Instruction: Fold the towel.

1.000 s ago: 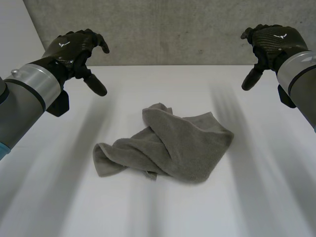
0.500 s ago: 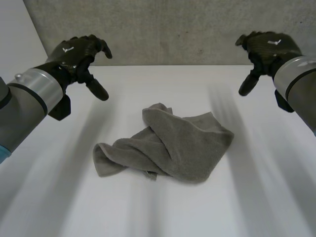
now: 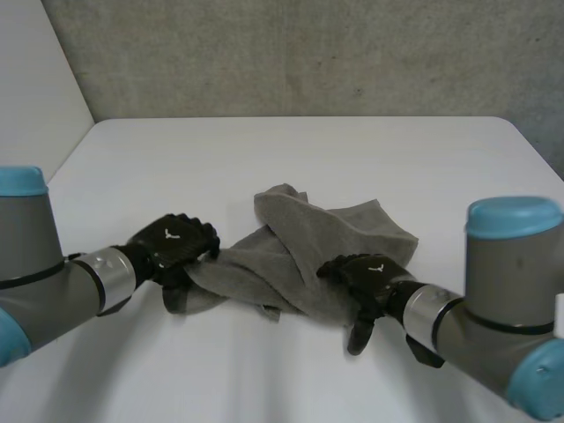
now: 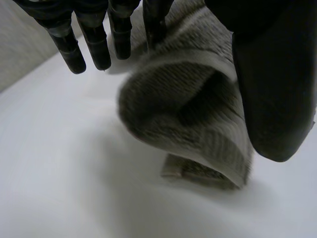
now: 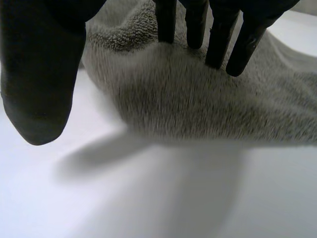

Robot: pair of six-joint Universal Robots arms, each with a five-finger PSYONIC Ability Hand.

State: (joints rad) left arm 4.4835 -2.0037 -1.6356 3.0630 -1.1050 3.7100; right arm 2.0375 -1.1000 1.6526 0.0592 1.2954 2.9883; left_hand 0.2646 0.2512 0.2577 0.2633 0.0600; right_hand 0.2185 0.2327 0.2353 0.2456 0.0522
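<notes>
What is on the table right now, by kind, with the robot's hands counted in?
grey towel: 1
black robot hands: 2, the left hand at the towel's left end, the right hand at its near right edge
Total: 3, all on the white table

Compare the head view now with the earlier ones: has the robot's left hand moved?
Yes. The left hand has dropped from near the far edge of the table toward the camera, onto the left end of the towel.
</notes>
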